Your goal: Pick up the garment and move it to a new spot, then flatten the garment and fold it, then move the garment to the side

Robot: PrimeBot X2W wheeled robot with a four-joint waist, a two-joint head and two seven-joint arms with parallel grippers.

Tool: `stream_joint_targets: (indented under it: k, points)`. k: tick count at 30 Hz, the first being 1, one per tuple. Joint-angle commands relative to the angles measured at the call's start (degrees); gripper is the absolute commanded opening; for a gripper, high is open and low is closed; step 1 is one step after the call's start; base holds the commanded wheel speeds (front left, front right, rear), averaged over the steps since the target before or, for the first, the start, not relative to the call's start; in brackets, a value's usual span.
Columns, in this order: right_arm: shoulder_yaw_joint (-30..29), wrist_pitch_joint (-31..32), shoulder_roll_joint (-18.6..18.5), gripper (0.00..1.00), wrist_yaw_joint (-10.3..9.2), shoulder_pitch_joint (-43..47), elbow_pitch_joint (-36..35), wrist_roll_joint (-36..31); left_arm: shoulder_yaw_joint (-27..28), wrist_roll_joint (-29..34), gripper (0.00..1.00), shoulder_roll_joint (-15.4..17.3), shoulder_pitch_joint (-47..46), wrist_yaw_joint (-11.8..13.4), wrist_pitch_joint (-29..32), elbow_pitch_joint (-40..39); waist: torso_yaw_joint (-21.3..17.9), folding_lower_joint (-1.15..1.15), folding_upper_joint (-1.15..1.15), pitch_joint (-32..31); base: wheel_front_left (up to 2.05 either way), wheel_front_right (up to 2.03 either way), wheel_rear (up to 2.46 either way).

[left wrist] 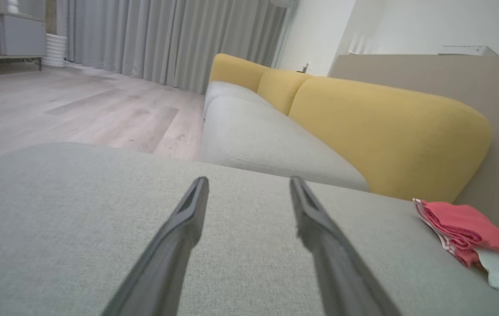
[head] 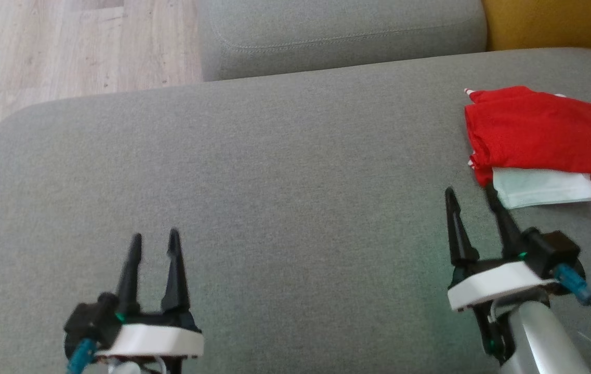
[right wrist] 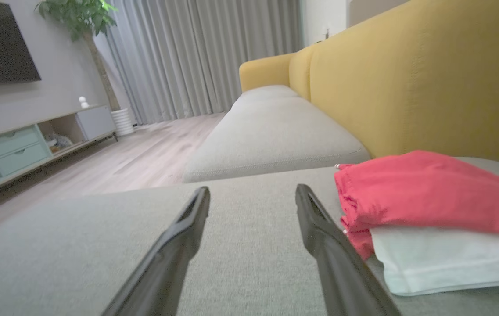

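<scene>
1. The garment (head: pixel 539 135), red over white, lies folded on the grey sofa (head: pixel 274 182), at its far right, near the yellow backrest (right wrist: pixel 407 87)
2. The right gripper (head: pixel 470 189) hovers just beside the garment's near edge, fingers (right wrist: pixel 317 232) apart, holding nothing
3. The left gripper (head: pixel 155 235) is well apart from it, low left over bare sofa, fingers (left wrist: pixel 185 228) apart and empty
4. Wood floor (head: pixel 66 47) shows past the sofa's far left corner

Lighting: soft, even, diffuse; no hard shadows, no glare. Head view: slightly soft; left tool (head: pixel 155 235) blurred; faint green cast on cushion (head: pixel 274 182) toward its front right corner. Wrist views: brighter, edges bowed by the wide angle, fingers (left wrist: pixel 174 245) unfocused.
</scene>
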Motion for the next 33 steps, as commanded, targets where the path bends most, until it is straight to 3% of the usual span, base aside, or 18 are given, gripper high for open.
stream_joint_targets:
  k: [1,4,33]
  points:
    - [0.0,0.0,0.0,0.00,0.00,0.1,0.4,0.0,0.1,0.0,0.00,0.0,0.0,0.0,0.0,0.5,0.0,0.00,0.00,0.0,0.00,0.00,0.00]
    - [0.0,0.2,0.1,0.00,0.00,1.5,2.8,0.4,0.1,-0.3,0.00,0.0,0.9,0.0,0.1,3.1,0.0,0.00,0.00,0.0,0.00,0.00,0.00]
    - [-2.4,4.8,-0.2,0.00,-0.01,1.8,0.6,19.7,3.6,-17.0,0.00,0.2,-0.6,-1.3,4.8,2.9,0.9,0.00,0.00,-0.3,0.00,0.00,0.00]
